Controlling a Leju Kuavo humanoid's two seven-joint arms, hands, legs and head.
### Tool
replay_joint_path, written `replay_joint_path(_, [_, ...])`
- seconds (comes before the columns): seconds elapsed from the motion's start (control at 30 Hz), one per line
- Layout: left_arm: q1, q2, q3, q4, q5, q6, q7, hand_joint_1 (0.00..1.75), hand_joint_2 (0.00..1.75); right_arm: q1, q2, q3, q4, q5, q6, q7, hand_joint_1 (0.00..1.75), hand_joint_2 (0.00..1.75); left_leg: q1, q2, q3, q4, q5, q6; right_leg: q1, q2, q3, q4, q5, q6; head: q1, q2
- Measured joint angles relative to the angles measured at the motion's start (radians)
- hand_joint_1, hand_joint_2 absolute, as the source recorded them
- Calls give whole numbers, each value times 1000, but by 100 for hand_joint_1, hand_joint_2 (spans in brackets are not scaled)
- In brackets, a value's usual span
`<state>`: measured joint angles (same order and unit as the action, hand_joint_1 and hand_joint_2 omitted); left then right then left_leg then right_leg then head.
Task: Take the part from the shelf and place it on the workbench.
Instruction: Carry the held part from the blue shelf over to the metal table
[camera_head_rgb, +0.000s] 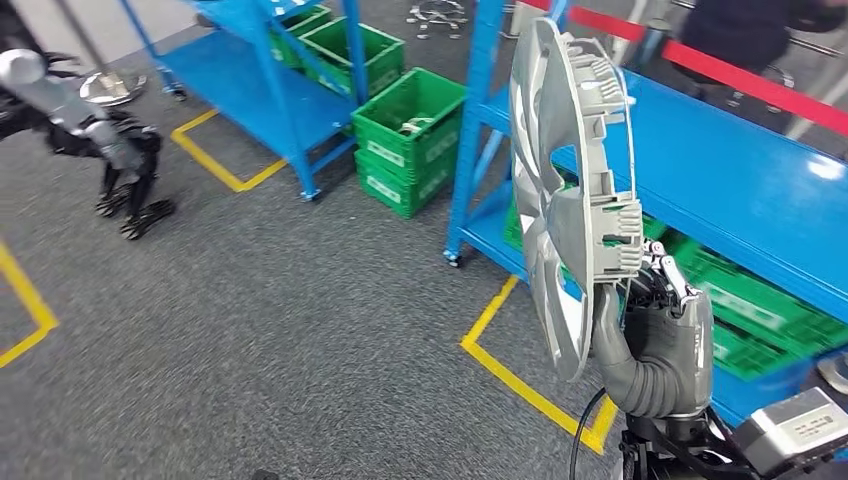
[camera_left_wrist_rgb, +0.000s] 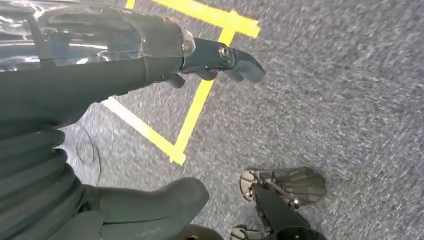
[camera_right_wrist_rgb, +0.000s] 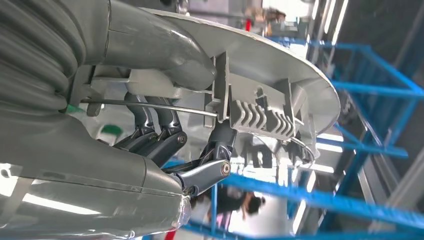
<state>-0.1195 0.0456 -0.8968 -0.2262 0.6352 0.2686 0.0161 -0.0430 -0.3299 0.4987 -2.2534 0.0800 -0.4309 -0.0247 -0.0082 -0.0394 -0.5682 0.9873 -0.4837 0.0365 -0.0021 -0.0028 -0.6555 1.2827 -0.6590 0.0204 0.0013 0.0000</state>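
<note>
Wheel cover (camera_head_rgb: 570, 190), silver-grey and round, is held upright on its edge in the right hand (camera_head_rgb: 655, 330), raised in front of the blue shelf (camera_head_rgb: 740, 180). Its lower rim is pinched between the thick grey thumb (camera_right_wrist_rgb: 160, 47) and the dark fingers (camera_right_wrist_rgb: 220, 145) on the ribbed back, as seen in the right wrist view. Much of the shelf's lower level is hidden behind the cover, and the green crates (camera_head_rgb: 760, 310) there are partly covered by the cover and the hand. The shelf is cut off at the right edge of the head view.

The left hand (camera_head_rgb: 130, 190) hangs low over grey carpet (camera_head_rgb: 280, 300); in the left wrist view its fingers (camera_left_wrist_rgb: 235, 60) are spread apart from the thumb (camera_left_wrist_rgb: 165, 200) and nothing is held. That view is blurred, so the finger pose is probably relaxed rather than stretched.

A second blue shelf unit (camera_head_rgb: 270, 70) stands further back with green crates (camera_head_rgb: 410, 135) beside it. Yellow floor tape (camera_head_rgb: 520, 375) is laid in corners near both shelves. A wide stretch of carpet lies between the right arm and another robot. A person in dark clothing (camera_head_rgb: 750, 30) is partly seen beyond a red barrier (camera_head_rgb: 720, 70), cut off by the frame.
</note>
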Motion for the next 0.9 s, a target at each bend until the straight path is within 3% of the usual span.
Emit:
replay_joint_path(0.03, [2,-1,-1,0,2,0,-2,0,175,2,0,0,0,2,-1,4,175,175,0,-15,1,1,0,0,-1,3,9,-25,28,0,6,0])
replay_joint_path(0.1, [3,-1,-1,0,7,2,-13,0,175,4,-1,0,-1,7,-3,10,175,175,0,-40,2,5,-1,-3,-6,25,60,-151,106,-4,16,0])
replay_joint_path(0.13, [3,-2,-1,0,12,2,-22,0,175,4,-3,0,-2,10,-4,15,175,175,-1,-51,-1,9,-2,-6,-9,41,85,-213,131,-7,20,0])
replay_joint_path(0.2, [5,-3,-1,0,22,2,-40,0,175,3,-5,1,-4,17,-3,26,175,175,-2,-65,-13,16,0,-15,-10,61,107,-272,143,-14,21,0])
replay_joint_path(0.27, [9,-6,-1,1,27,-4,-50,0,175,1,-5,2,-4,21,-3,34,175,175,0,-70,-23,19,1,-24,-10,50,108,-281,144,-22,18,0])
replay_joint_path(0.33, [10,-14,-2,1,30,-7,-50,0,175,1,-6,5,-1,22,-4,35,175,175,-2,-21,-41,52,-25,-35,-13,32,111,-287,148,-32,8,0])
replay_joint_path(0.4, [7,-25,-2,1,34,-12,-41,0,175,3,-6,7,4,22,-6,31,175,175,1,36,-91,159,-84,-47,-14,10,113,-290,148,-39,-6,0])
replay_joint_path(0.47, [5,-34,-3,1,36,-18,-29,0,175,4,-6,8,11,22,-8,25,175,175,12,43,-153,283,-130,-57,-13,-13,113,-289,146,-41,-16,0])
replay_joint_path(0.5, [6,-37,-4,1,37,-19,-24,0,175,4,-6,10,14,22,-9,24,175,175,17,43,-165,305,-128,-60,-14,-24,114,-289,145,-40,-20,0])
replay_joint_path(0.53, [6,-39,-4,1,38,-19,-20,0,175,4,-6,11,16,21,-9,23,175,175,20,46,-157,289,-108,-63,-14,-35,115,-289,143,-38,-24,0])
replay_joint_path(0.57, [7,-40,-5,1,38,-19,-18,0,175,4,-6,12,19,21,-9,23,175,175,22,57,-129,234,-74,-64,-15,-45,118,-288,141,-35,-29,0])
replay_joint_path(0.63, [7,-41,-5,2,39,-19,-17,0,175,4,-6,15,21,21,-9,23,175,175,20,103,-60,98,-19,-61,-12,-62,123,-285,135,-25,-41,0])
replay_joint_path(0.7, [5,-43,-5,2,41,-20,-15,0,175,3,-6,17,21,21,-8,23,175,175,12,128,-32,36,-5,-51,-8,-79,125,-283,130,-14,-45,0])
replay_joint_path(0.77, [6,-44,-6,2,42,-20,-12,0,175,2,-6,17,21,22,-7,23,175,175,7,107,-36,34,-4,-37,-8,-98,128,-285,127,-3,-40,0])
replay_joint_path(0.8, [6,-44,-6,2,43,-20,-14,0,175,2,-5,18,22,22,-5,22,175,175,8,95,-37,32,-1,-30,-11,-96,128,-283,121,2,-37,0])
replay_joint_path(0.87, [5,-45,-6,3,45,-18,-22,0,175,1,-5,18,23,22,-3,21,175,175,10,72,-36,28,4,-17,-15,-60,108,-230,80,9,-30,0])
replay_joint_path(0.9, [4,-45,-6,3,45,-17,-27,0,175,1,-5,19,25,23,-2,20,175,175,10,61,-37,27,6,-13,-16,-34,82,-171,47,10,-21,0])
